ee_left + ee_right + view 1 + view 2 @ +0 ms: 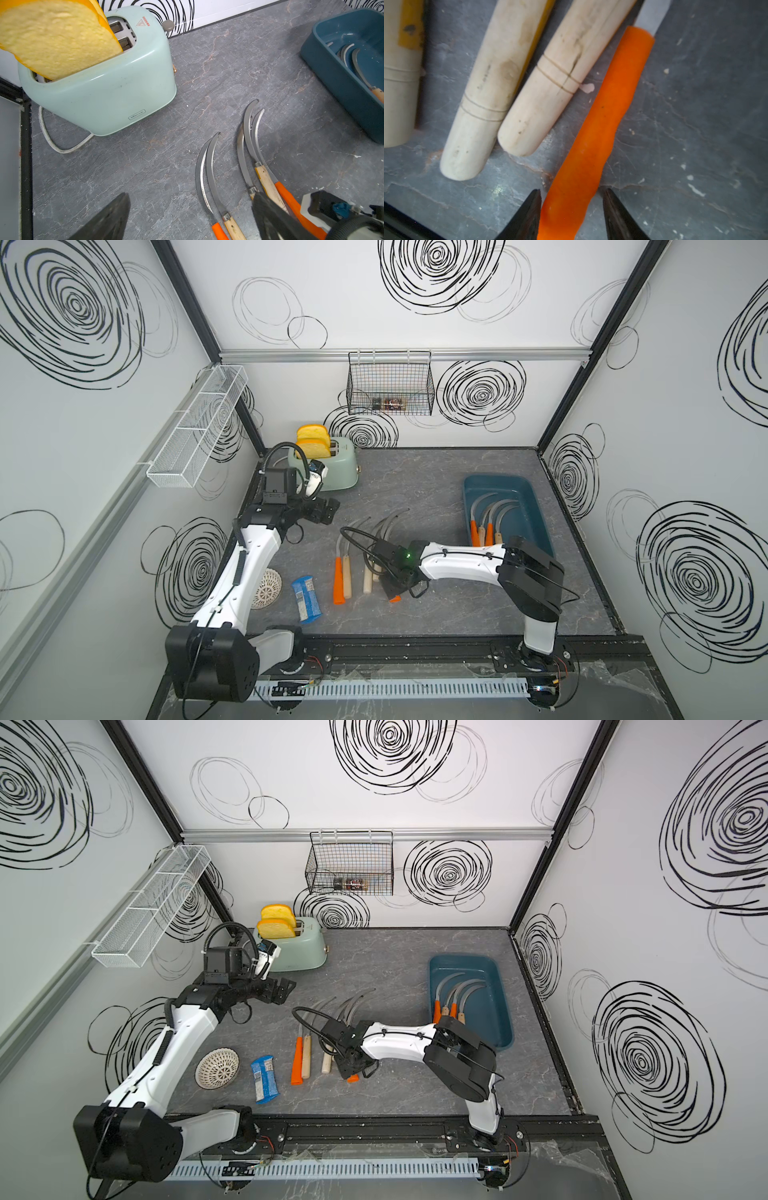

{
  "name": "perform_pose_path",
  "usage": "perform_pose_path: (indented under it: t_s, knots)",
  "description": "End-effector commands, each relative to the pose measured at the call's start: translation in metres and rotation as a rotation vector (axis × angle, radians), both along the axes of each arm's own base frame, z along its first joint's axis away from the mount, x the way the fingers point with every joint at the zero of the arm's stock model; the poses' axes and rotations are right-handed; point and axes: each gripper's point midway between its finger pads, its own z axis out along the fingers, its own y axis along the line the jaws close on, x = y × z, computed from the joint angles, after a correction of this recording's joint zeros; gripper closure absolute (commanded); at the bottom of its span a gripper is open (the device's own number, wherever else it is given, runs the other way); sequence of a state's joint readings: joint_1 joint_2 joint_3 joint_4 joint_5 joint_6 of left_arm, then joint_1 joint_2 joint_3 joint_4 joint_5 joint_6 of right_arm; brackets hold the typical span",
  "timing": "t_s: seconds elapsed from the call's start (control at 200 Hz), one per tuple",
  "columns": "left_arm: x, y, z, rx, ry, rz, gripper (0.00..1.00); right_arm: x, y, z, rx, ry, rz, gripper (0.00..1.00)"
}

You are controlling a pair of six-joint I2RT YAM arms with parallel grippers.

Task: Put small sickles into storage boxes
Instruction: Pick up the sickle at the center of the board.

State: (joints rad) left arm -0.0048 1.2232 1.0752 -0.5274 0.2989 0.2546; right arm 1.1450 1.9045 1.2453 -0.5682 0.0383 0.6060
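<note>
Several small sickles lie on the grey table, blades curving toward the back: an orange-handled one beside a wooden-handled one, then more wooden handles. My right gripper is low over the rightmost orange handle. It is open, the handle between its fingers; one finger touches it, the other stands a little apart. In both top views its body hides that handle except the end. The teal storage box at the right holds several sickles. My left gripper hangs open and empty near the toaster.
A mint toaster with two bread slices stands at the back left, its cord on the table. A white strainer and a blue packet lie at the front left. A black wire basket and a white mesh rack hang on the walls.
</note>
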Motion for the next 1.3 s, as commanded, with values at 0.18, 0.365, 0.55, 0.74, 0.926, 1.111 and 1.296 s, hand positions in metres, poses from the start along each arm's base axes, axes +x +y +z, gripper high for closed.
perform_pose_path:
  t_s: [0.18,0.365,0.55,0.74,0.926,1.111,1.296]
  knots:
    - [0.004,0.000,0.007,-0.006,-0.034,-0.016,0.04,0.006,-0.012,-0.004,-0.064,-0.021,-0.026,0.51]
    - [0.006,-0.002,0.007,-0.022,-0.029,-0.019,0.04,0.013,-0.030,-0.004,-0.091,-0.032,-0.053,0.53]
    - [0.007,-0.003,0.007,-0.026,-0.027,-0.019,0.04,0.018,-0.037,-0.002,-0.094,-0.035,-0.063,0.55]
    - [0.007,-0.003,0.009,-0.023,-0.031,-0.021,0.04,0.018,-0.040,-0.005,-0.107,-0.035,-0.060,0.56]
    - [0.007,-0.004,0.007,-0.026,-0.024,-0.023,0.04,0.016,-0.045,-0.008,-0.127,-0.034,-0.057,0.58]
    - [0.008,-0.006,0.007,-0.025,-0.024,-0.027,0.04,0.013,-0.051,-0.013,-0.144,-0.030,-0.059,0.59]
    - [0.009,-0.009,0.008,-0.025,-0.023,-0.033,0.04,0.012,-0.056,-0.018,-0.161,-0.032,-0.064,0.59]
